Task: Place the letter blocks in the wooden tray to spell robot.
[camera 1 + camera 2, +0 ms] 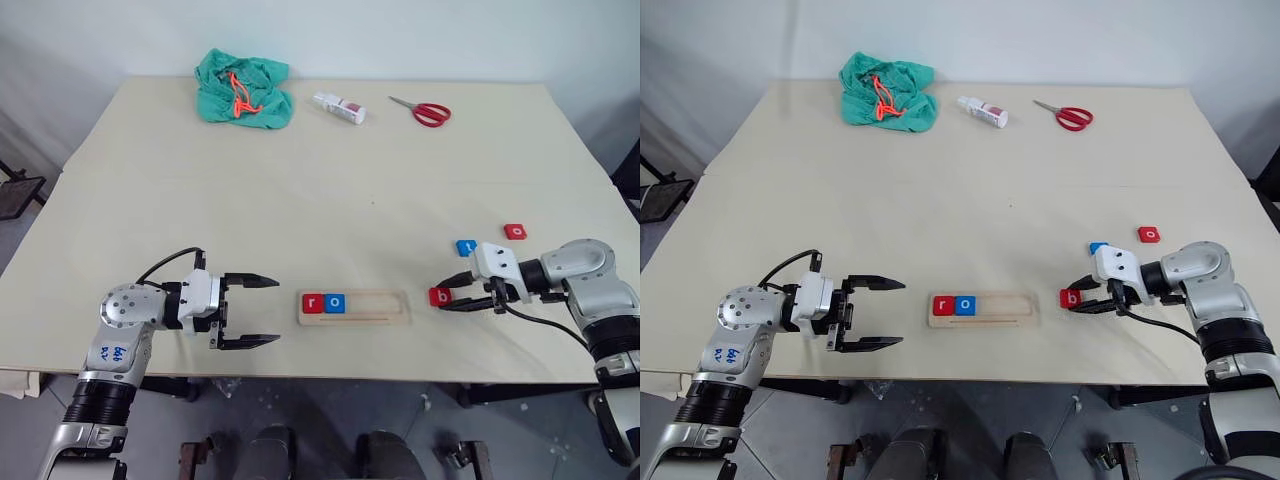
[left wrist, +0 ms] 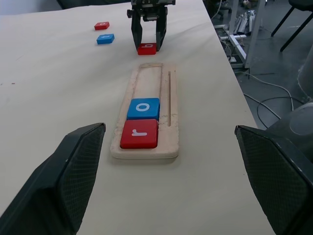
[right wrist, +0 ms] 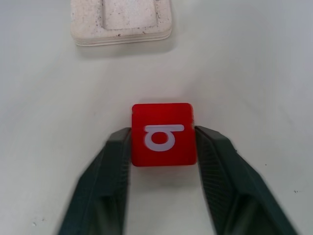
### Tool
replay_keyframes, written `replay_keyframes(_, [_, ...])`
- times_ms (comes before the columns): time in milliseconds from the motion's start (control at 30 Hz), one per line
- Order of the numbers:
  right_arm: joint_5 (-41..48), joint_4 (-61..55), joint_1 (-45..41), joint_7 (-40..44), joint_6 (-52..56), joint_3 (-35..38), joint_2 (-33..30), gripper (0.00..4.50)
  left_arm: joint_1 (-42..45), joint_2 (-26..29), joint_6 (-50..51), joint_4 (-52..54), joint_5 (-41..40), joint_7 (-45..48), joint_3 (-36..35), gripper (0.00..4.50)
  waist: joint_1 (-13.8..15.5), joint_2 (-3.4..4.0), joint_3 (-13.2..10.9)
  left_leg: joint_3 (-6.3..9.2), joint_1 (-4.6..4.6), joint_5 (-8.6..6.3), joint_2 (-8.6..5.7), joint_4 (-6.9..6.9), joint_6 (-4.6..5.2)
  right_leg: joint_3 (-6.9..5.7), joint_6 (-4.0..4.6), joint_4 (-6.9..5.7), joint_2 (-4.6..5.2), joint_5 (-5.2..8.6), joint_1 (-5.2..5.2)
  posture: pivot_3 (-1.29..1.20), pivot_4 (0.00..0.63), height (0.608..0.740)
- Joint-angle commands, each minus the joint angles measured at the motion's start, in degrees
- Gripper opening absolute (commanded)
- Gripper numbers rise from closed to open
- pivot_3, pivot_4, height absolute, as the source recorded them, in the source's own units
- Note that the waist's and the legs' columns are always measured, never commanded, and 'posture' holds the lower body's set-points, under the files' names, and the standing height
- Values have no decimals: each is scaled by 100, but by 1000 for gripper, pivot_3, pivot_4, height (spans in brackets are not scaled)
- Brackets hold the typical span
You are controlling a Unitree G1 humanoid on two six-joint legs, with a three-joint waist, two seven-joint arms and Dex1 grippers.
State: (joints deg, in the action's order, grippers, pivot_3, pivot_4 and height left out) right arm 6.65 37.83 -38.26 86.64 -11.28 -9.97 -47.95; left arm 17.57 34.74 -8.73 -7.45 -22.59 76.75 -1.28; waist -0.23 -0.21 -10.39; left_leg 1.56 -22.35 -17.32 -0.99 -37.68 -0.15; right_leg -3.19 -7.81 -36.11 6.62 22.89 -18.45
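The right pincer is clamped on the red b block, just beyond the tray's end. The left pincer gapes apart facing the tray, with r and o inside.

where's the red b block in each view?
Left eye: red b block, right of the wooden tray, between the right gripper fingers.
Right eye, same spot.
Left wrist, beyond the tray's far end.
Right wrist, centre.
Shared landmark: the tray.
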Motion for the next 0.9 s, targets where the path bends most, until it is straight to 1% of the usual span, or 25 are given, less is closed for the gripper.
replay_keyframes(33, [166,-440,106,-221,348,249,64,1466,36,48,-54,100,-88,-30,-93,4500,1,0,0,0,0,0,0,-1,0,0,0,-1,0,0,0,0,150,740])
replay_keyframes(167, [338,-1522,130,-842,1646,481,115,1466,70,35,-96,22,-78,-3,-83,4500,-18,2,-1,-5,-1,0,5,1,-1,2,0,-7,-3,0,-7,0,150,740])
replay_keyframes(267, [734,-2815,177,-1196,3069,561,147,1466,133,-1,-169,-125,-53,49,-50,4500,6,2,-1,-3,-3,-1,5,1,-2,2,0,-9,-1,0,-11,0,150,740])
replay_keyframes(367, [927,-3596,207,-1415,3764,504,236,1466,207,-36,-240,-267,-29,93,-13,4500,14,2,-1,6,-6,-2,4,-3,-4,-3,0,-10,-2,0,-10,0,150,740])
replay_keyframes(433, [952,-3945,239,-1469,3999,365,283,1466,252,-55,-290,-357,-9,116,10,4500,25,2,-1,7,-6,-2,1,-4,-4,-4,0,-10,0,0,-8,0,150,740])
replay_keyframes(533, [848,-4452,254,-1514,4525,-119,361,1466,325,-83,-377,-495,19,158,43,4500,20,2,-1,14,-8,-3,-7,-5,-4,-5,0,-14,5,0,-8,0,150,740])
replay_keyframes(600, [705,-4645,281,-1522,4692,-454,344,1466,371,-93,-409,-554,26,171,48,4500,18,2,-1,14,-9,-3,-7,-4,-4,-6,0,-14,4,0,-9,0,150,740])
replay_keyframes(733, [643,-4714,210,-1612,4727,-771,552,1466,464,-121,-468,-649,42,186,68,4500,8,2,-1,16,-9,-3,-9,-7,-4,-7,0,-28,6,0,-13,0,150,740])
replay_keyframes(900, [438,-4369,-36,-1713,4614,-1023,828,1466,529,-132,-486,-667,36,158,63,4500,-1,2,-1,19,-8,-3,-9,-8,-4,-11,0,-35,5,0,-16,0,150,740])
